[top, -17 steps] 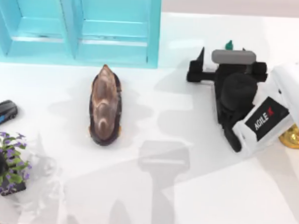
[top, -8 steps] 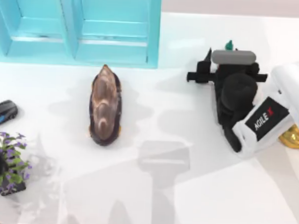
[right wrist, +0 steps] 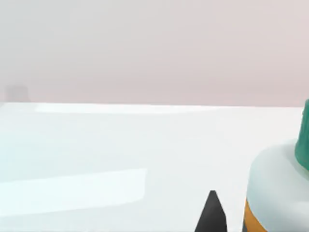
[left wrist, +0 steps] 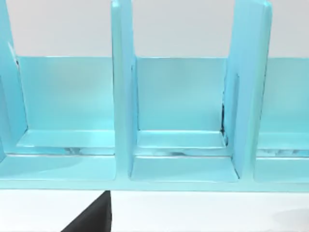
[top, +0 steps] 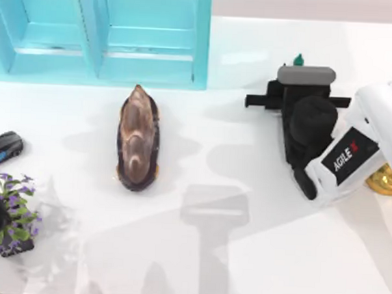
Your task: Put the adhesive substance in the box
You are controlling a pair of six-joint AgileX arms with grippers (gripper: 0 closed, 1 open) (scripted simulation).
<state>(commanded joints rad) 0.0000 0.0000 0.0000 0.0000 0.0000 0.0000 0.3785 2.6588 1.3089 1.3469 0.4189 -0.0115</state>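
The adhesive substance is a small white glue bottle (right wrist: 277, 193) with an orange label and a green cap (top: 298, 59); it stands upright at the table's back right. My right gripper (top: 301, 86) hovers right at it, open. In the right wrist view one black fingertip (right wrist: 211, 215) stands just beside the bottle with a thin gap between them. The box (top: 200, 49) is a cyan case with open compartments at the back left, also seen close in the left wrist view as the box (left wrist: 120, 96). My left gripper (top: 4, 146) rests at the table's left edge.
A brown oblong object (top: 138, 139) lies in the middle, in front of the box. A potted plant with purple flowers (top: 12, 217) stands at the front left. A gold trophy (top: 384, 180) pokes out from under the right arm.
The right gripper's visible finger has slid inward under the wrist, narrowing toward the bottle. The green cap has shifted slightly left. The left arm has barely moved.
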